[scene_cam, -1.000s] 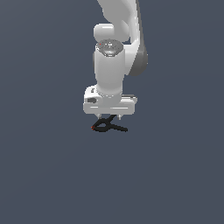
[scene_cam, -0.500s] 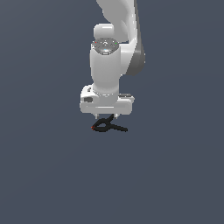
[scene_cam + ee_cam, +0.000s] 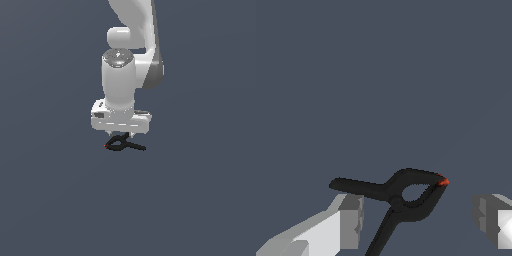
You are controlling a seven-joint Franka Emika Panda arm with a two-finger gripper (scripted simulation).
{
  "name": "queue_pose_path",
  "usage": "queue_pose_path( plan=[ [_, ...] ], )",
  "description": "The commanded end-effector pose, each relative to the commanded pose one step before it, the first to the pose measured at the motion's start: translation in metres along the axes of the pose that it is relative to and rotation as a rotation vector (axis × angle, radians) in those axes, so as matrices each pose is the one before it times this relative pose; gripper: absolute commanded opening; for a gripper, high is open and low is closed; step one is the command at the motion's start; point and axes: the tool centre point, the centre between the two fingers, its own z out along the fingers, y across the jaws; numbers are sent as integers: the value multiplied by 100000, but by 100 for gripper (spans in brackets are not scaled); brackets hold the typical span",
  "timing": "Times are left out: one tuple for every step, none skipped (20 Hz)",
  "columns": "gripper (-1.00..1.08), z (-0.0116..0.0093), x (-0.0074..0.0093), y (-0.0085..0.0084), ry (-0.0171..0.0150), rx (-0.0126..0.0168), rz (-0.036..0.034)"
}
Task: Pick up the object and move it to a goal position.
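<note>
The object is a small black spring clamp (image 3: 123, 145) with a tiny red tip, lying flat on the dark grey floor. My gripper (image 3: 120, 135) hangs straight over it, pointing down, with its fingertips just above the clamp. In the wrist view the clamp (image 3: 401, 195) lies between my two grey fingers (image 3: 348, 222). One handle reaches close to one finger, and the red tip (image 3: 443, 182) points toward the other finger. The gripper (image 3: 418, 219) is open and holds nothing. No goal marker shows.
A plain dark grey floor (image 3: 50, 200) spreads all around. The white arm (image 3: 135, 45) rises above the gripper.
The gripper has come down slightly toward the clamp. The clamp has not moved.
</note>
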Motion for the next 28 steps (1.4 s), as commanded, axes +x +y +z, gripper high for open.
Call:
queue_pose_path(
  plan=[
    [68,594,-117,231,-185,341,4303],
    [68,280,-50,114,-75,160,2104],
    [68,302,-53,127,-82,165,2280],
    [68,324,-55,140,-89,169,2457],
    [68,345,-57,155,-95,170,2636],
    [68,367,-58,170,-101,170,2816],
    [68,387,-58,186,-106,167,2996],
    [68,408,-58,204,-111,162,3178],
    [68,428,-57,222,-114,154,3359],
    [68,437,-53,235,-113,141,3459],
    [68,434,-46,243,-108,124,3466],
    [68,431,-40,250,-102,107,3471],
    [68,428,-33,257,-95,90,3477],
    [68,424,-26,263,-87,74,3482],
    [68,421,-18,270,-79,58,3487],
    [68,418,-10,276,-69,43,3492],
    [68,415,-2,282,-59,28,3496],
    [68,412,7,287,-48,14,3501],
    [68,408,16,293,-36,0,3505],
    [68,405,25,297,-23,-13,3509],
    [68,402,35,302,-9,-25,3513],
    [68,398,45,306,5,-36,3516],
    [68,395,55,310,20,-47,3520],
    [68,391,65,313,35,-57,3523],
    [68,388,76,316,51,-66,3526],
    [68,384,87,319,68,-75,3528],
    [68,381,98,321,85,-82,3531],
    [68,374,109,320,102,-88,3502]
  ],
)
